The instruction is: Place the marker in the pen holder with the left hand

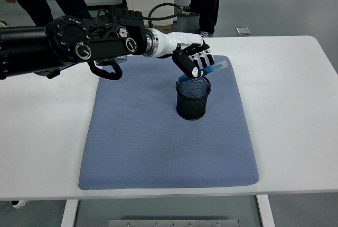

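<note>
Currently left hand (193, 60) over the back rim of the black mesh pen holder (193, 96), fingers curled around the blue marker (205, 73). Marker tilted, lower end at the holder's mouth, pale upper end sticking out to the right past the fingers. Holder upright on the blue mat (158, 142), on the white table (296, 111).

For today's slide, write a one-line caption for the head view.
Left hand holds a blue marker tilted over the black mesh pen holder on a blue mat.
</note>
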